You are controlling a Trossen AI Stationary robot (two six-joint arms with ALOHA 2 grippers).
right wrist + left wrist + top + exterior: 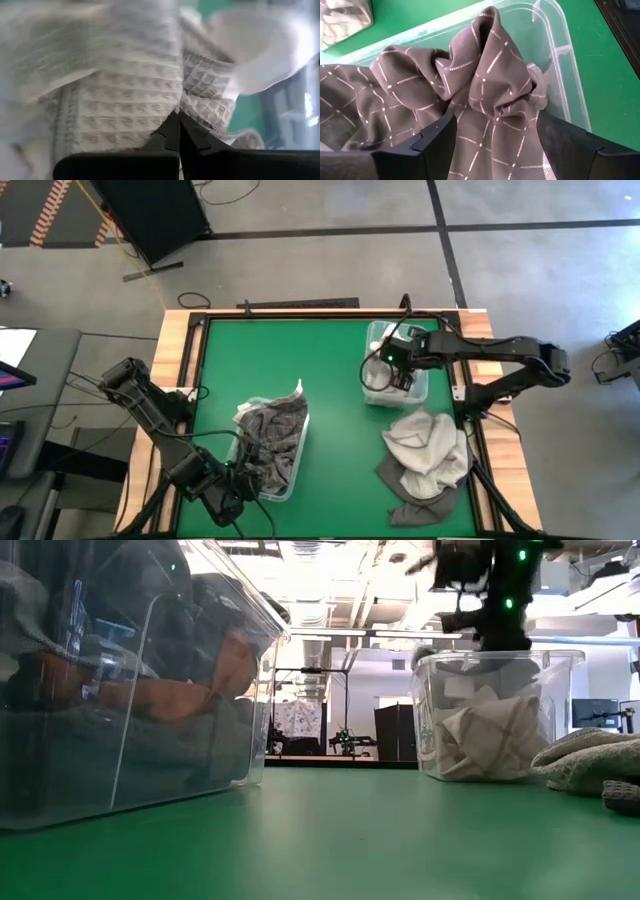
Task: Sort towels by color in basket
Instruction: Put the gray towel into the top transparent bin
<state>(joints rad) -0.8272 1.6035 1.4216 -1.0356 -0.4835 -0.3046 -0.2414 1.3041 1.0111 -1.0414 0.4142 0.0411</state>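
My left gripper (495, 125) hangs open over the near-left clear bin (291, 470). Its fingers stand on either side of a raised fold of the dark grey towel (485, 75) with pale dashed checks that lies bunched in that bin; I cannot tell if they touch it. My right gripper (392, 370) is over the far-right clear bin (372, 335), shut on a pale waffle-weave towel (125, 110). More pale cloth (480, 730) fills that bin. My right gripper pinches a fold of the pale waffle-weave towel (172, 107) at its shut fingertips, coming from above and slanting down. Creases in the cloth run out from the fingertips, and the towel hangs below them into the bin. One layer or several, I cannot tell.
A loose pile of beige-grey and dark grey towels (425, 448) lies on the green table near its right edge, in front of the right bin. Bare green table (330, 360) lies between the two bins. Black rails frame the table.
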